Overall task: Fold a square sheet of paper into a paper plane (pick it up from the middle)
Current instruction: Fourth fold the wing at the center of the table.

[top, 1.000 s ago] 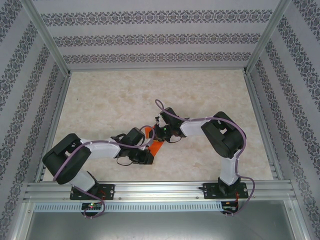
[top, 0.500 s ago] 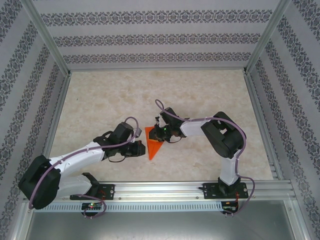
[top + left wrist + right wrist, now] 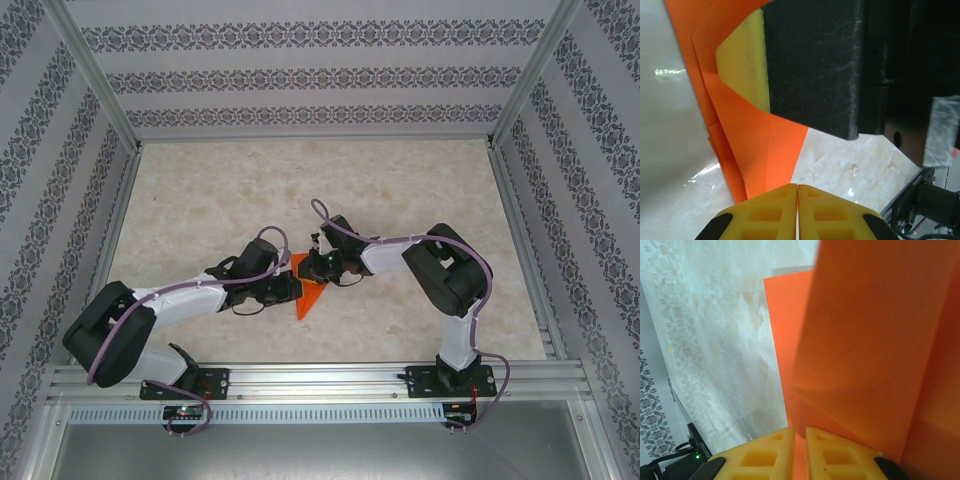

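Note:
The square sheet of paper (image 3: 306, 301) is bright orange and folded into a narrow pointed shape, tip towards the near edge, in the middle of the marble table (image 3: 220, 200). My right gripper (image 3: 317, 270) sits on its far end. In the right wrist view its jaws (image 3: 799, 430) stand nearly together with orange paper (image 3: 865, 340) in the thin gap and a flap rising on the right. My left gripper (image 3: 293, 290) is at the sheet's left edge. Its jaws (image 3: 797, 186) are shut, empty, tips at the edge of the paper (image 3: 760, 150). The right gripper's yellow finger (image 3: 742, 65) stands over the paper.
Aluminium rails (image 3: 110, 230) and patterned walls (image 3: 300, 75) close the table on three sides. A metal rail (image 3: 320, 378) carrying both arm bases runs along the near edge. Both arms reach inward and meet over the paper.
The left arm lifted off the paper, drew back to the left, then came in again to the sheet's left edge. The right gripper and the paper have stayed put.

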You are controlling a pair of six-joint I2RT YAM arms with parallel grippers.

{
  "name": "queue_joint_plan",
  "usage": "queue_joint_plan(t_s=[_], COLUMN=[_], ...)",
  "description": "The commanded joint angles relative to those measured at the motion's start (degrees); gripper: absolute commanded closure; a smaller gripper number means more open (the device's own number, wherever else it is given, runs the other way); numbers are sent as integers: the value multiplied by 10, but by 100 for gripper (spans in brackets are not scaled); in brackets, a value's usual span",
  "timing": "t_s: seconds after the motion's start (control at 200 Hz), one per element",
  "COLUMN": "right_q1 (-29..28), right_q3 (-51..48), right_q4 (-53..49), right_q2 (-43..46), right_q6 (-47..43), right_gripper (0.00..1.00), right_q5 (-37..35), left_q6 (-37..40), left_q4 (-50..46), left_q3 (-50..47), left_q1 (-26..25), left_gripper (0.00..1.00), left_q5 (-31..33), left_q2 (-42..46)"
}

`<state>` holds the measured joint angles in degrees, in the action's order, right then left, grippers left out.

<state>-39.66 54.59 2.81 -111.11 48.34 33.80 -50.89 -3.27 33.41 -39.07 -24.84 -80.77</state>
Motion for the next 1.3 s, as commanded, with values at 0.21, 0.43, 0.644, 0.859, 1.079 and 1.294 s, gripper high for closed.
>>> queue_joint_plan(t_s=[0.21,0.43,0.644,0.859,1.079,1.294], right_q1=[-4,-2,11,39,22,-9], right_q3=[-30,-32,-24,-28,-32,-12], right_q4=[-41,-25,-13,-41,-37,-26], right_q2=[-46,-41,9,103,106,66], right_q6=[0,8,12,-12,-22,-15], right_gripper=[85,85,83,82,91,91], right_q5=[-67,-55,-35,-50,-28,-18], left_q6=[-2,3,-16,-4,29,43], left_q4=[35,-49,-60,-71,-72,-79], left_q3=[33,31,-7,-24,-24,-17], left_q1=[-23,-31,-39,-42,-42,-42], left_gripper=[90,96,100,100,100,100], left_q5=[6,67,104,113,99,96], left_q2=[-58,-93,-106,-88,-78,-77])
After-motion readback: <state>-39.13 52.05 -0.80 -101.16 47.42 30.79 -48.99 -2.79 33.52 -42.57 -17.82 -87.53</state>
